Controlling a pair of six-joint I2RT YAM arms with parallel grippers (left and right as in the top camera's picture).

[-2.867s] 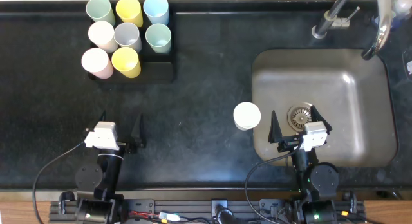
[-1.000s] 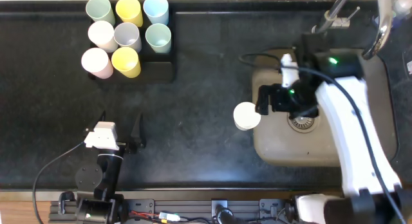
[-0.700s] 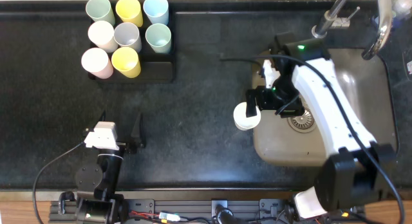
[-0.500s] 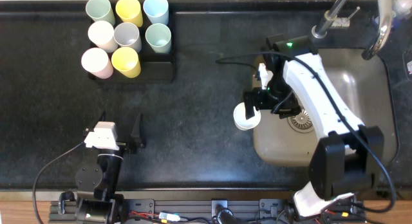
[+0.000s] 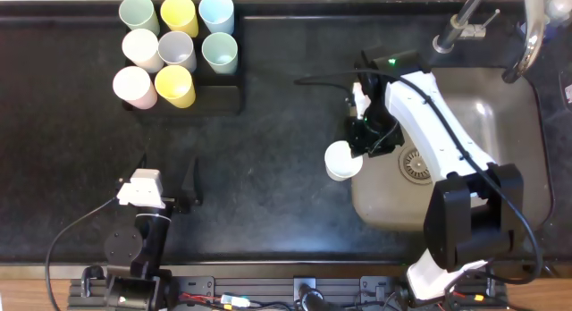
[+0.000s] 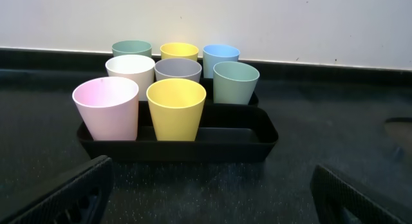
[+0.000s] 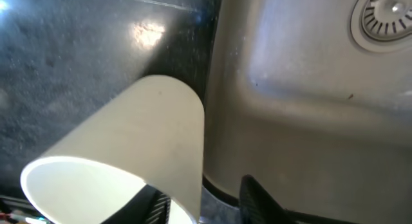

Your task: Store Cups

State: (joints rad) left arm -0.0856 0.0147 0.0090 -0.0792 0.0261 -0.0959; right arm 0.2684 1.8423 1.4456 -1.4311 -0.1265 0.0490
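A white cup [image 5: 343,161] [image 7: 138,147] stands on the black counter right at the sink's left edge. My right gripper [image 5: 359,143] [image 7: 206,197] is down over its rim. One finger shows inside the cup's mouth and the other outside the wall on the sink side, with a small gap to the wall, and it is closing. At the back left a black tray [image 5: 225,100] [image 6: 257,130] holds several pastel cups, among them a pink cup [image 5: 133,87] [image 6: 107,108] and a yellow cup [image 5: 175,85] [image 6: 176,109]. My left gripper [image 5: 168,175] [image 6: 206,198] is open near the front left, facing the tray.
The steel sink [image 5: 483,114] with its drain [image 5: 416,162] [image 7: 386,18] fills the right side. A tap [image 5: 465,21] stands behind it. The tray's front right slot is free. Bare counter [image 5: 268,186] lies between the tray and the white cup.
The right arm came up from its base, swung over the sink and lowered its gripper from beside the white cup onto the rim. The cup stayed in place. The left arm stayed still.
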